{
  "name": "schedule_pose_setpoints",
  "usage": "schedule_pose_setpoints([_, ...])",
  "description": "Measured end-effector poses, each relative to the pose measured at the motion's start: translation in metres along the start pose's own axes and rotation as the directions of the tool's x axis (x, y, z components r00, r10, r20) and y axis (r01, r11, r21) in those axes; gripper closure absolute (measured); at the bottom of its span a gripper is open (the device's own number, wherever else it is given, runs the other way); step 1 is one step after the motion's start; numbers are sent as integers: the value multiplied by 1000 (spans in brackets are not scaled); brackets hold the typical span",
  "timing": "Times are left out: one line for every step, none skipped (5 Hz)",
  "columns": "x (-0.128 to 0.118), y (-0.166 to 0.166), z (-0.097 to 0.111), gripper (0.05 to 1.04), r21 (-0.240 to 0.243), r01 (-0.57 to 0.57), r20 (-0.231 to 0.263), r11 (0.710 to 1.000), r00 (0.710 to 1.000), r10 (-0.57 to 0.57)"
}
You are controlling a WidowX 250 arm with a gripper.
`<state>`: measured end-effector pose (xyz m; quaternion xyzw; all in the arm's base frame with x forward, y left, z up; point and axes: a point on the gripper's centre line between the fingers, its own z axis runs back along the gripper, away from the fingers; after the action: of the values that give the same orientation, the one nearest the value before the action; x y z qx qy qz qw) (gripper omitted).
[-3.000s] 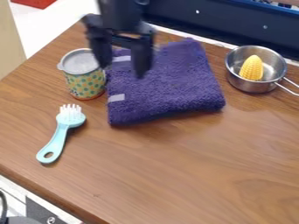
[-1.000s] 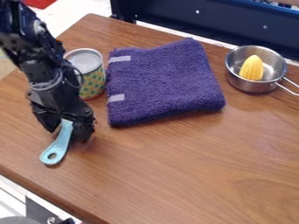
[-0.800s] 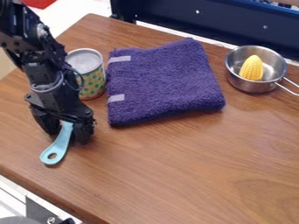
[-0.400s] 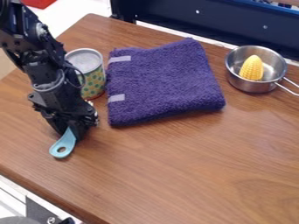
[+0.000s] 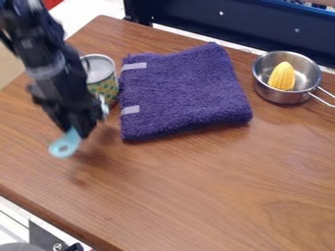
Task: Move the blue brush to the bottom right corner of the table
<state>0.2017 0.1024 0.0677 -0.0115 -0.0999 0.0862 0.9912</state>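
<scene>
A brown wood-grain table (image 5: 216,196) is stretching below and to the right of the black gripper (image 5: 80,129), with a dark blue panel (image 5: 229,24) standing beyond its far edge. Just above the gripper in the camera view, a polka-dot can (image 5: 103,88) is standing upright, partly behind the arm (image 5: 49,68); a folded purple towel (image 5: 183,93) is lying to the gripper's right. Farther right, a metal pot (image 5: 279,98) is holding a yellow corn cob (image 5: 282,77).

The gripper is closing narrowly on the light blue brush (image 5: 72,138) — the grasp is made, and the shadow below is suggesting that the brush is hanging clear of the wood. The carry and the release are remaining: the goal corner is lying well off to the gripper's lower right, so the task is probably standing at its early-to-middle part.

The brush's handle is poking out from beneath the gripper, its holed end pointing down and left, away from the goal corner. Its long axis is slanting from upper right to lower left — how steeply it is tilting, the view is not making clear. The gripper is only partly hiding the bristled end.
</scene>
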Motion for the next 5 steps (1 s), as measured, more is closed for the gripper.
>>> schedule_pose_setpoints([2,-9,22,768,-40,-4,9,999,1000,5])
schedule_pose_setpoints([-2,-34,32,768,-74,33,-42,997,998,-36])
schedule_pose_setpoints([-2,-74,27,768,-98,53,-60,994,996,-59])
schedule_pose_setpoints([-4,-116,18,768,-118,40,-34,992,998,-44])
schedule_pose_setpoints([-13,-159,4,769,-140,27,-42,990,999,-33])
